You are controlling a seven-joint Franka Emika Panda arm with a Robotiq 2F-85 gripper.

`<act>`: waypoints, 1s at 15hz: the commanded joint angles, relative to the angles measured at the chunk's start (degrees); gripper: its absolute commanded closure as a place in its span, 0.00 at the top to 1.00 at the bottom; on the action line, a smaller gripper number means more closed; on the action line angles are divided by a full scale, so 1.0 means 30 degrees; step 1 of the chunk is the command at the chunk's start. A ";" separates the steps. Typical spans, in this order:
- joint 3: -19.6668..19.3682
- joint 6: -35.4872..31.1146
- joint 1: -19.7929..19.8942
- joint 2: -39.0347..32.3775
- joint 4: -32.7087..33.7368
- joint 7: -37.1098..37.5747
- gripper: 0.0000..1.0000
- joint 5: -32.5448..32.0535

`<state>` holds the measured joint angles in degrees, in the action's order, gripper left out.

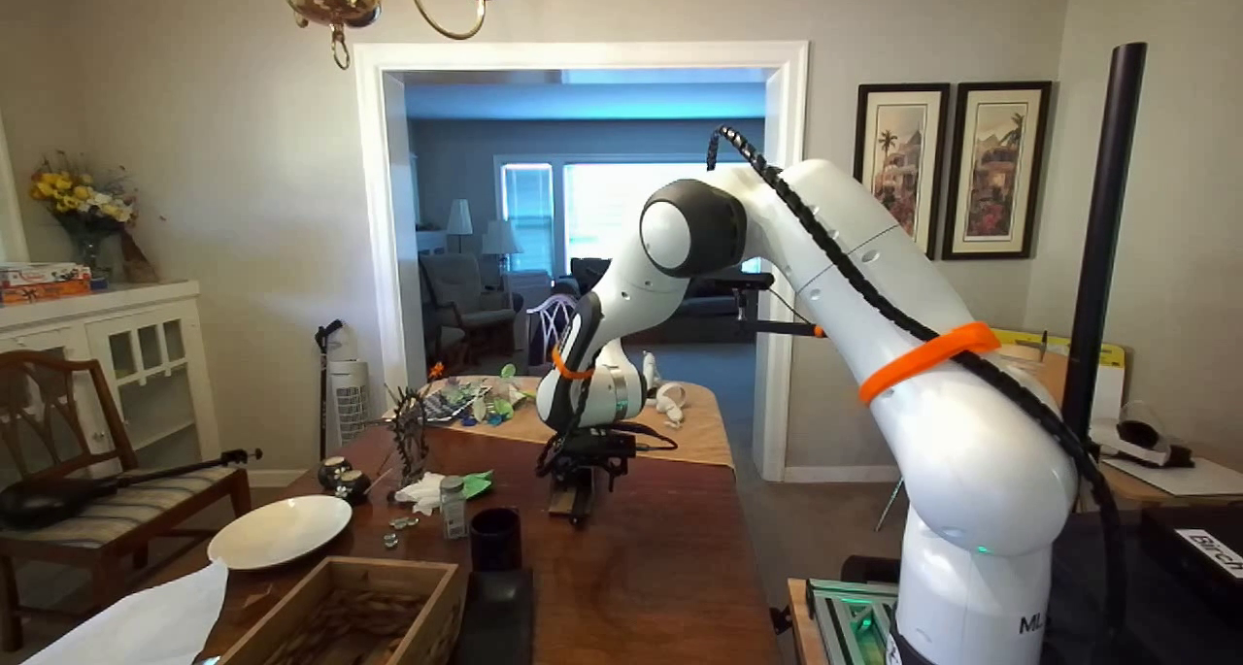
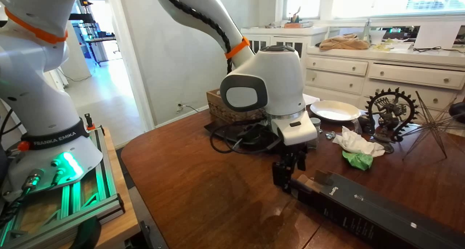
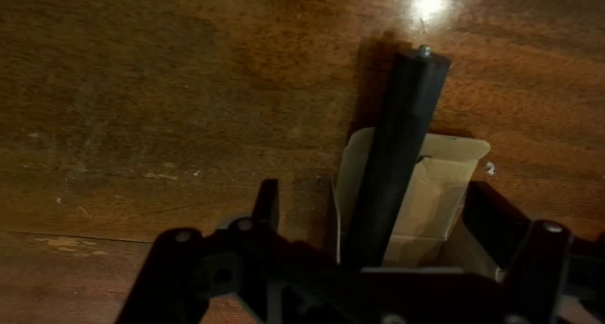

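Seemingly a lining-up step: jaws stood spread about a black rod [image 3: 396, 158] jutting from an open cardboard box [image 2: 377, 209] on the table [image 2: 181, 183]

The next move probably called for easing toward the rod's free end, clear of the box walls, before closing; screw tip [image 3: 425, 50] outward, it lay apart from both jaws, its other end hidden. Left to right in an exterior view stood a white plate [image 1: 280, 532], a woven basket [image 1: 384, 573], a lidded glass jar [image 1: 453, 510] and a black cup [image 1: 496, 544], what the last three held too unclear to tell, with the jaws last, at the box's open end
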<state>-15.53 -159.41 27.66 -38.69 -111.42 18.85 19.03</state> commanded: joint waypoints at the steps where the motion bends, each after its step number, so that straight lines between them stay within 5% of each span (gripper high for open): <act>1: 0.0647 -0.0850 0.0562 -0.0286 -0.0052 -0.0796 1.00 0.0870; 11: 0.1754 -0.1343 0.1558 -0.0477 0.0027 -0.2066 0.95 0.1600; 15: 0.1882 -0.1488 0.1711 -0.0603 0.0038 -0.2229 1.00 0.1566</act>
<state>-11.08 -162.21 31.72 -39.63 -111.42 14.21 21.95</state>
